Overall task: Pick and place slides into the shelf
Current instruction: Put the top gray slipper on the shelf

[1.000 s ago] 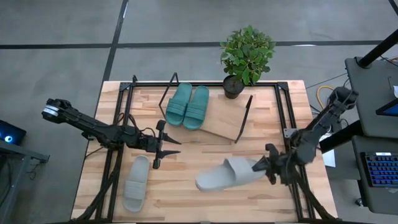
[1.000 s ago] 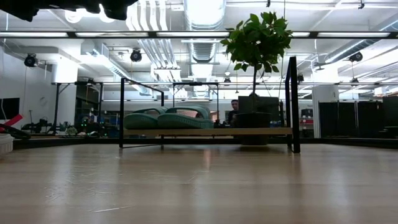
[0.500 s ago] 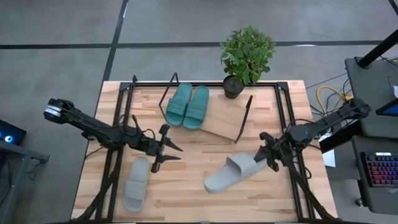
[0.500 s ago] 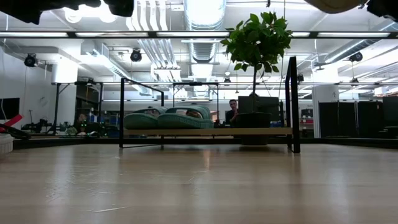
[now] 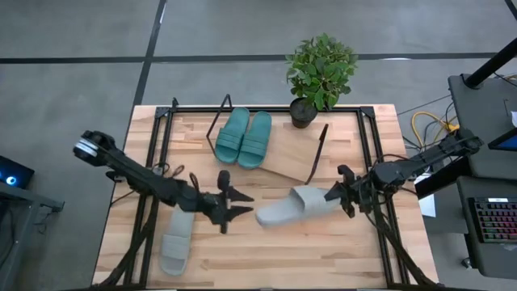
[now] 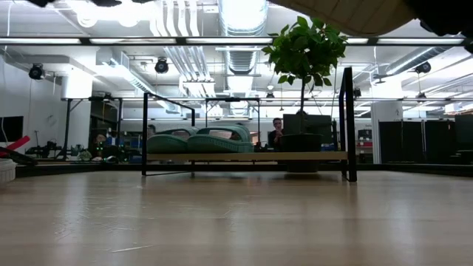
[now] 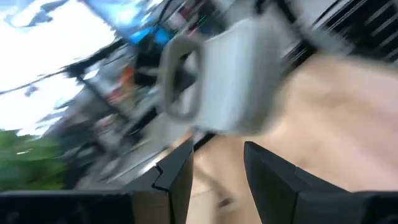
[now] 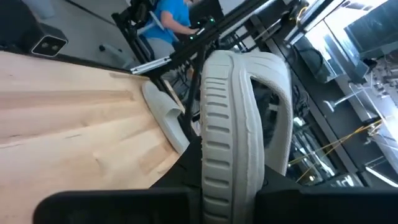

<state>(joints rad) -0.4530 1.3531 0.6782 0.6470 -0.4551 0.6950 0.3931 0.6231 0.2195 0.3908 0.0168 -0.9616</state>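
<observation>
A light grey slide (image 5: pixel 284 208) is in the air between the two arms; its underside shows at the top of the low view (image 6: pixel 347 9). My right gripper (image 5: pixel 333 195) is shut on it. My left gripper (image 5: pixel 236 207) is open, its fingers pointing at the slide's free end (image 7: pixel 217 81) just short of it. The second grey slide (image 5: pixel 176 241) lies flat on the table under the left arm. Two teal slides (image 5: pixel 243 138) lie side by side on the left half of the slanted shelf (image 5: pixel 292 160), also seen in the low view (image 6: pixel 196 142). My right gripper pinches the grey slide between its two fingers at the end nearest the broad strap (image 8: pixel 239 146), coming level from the table's right. The slide is lifted clear, sole down, and sticks out leftward from the fingers toward my left gripper. The pads themselves are hidden behind the slide.
A potted plant (image 5: pixel 320 71) stands at the table's far edge beside the shelf's right end frame (image 5: pixel 317 152). Black metal rails (image 5: pixel 365 153) run along the table's left and right sides. Bare wood (image 5: pixel 283 259) lies along the near edge.
My right gripper has moved toward the far edge, swinging the grey slide's free end toward the left arm. My left gripper has moved right and toward the near edge, closing on that free end, and has stayed open.
</observation>
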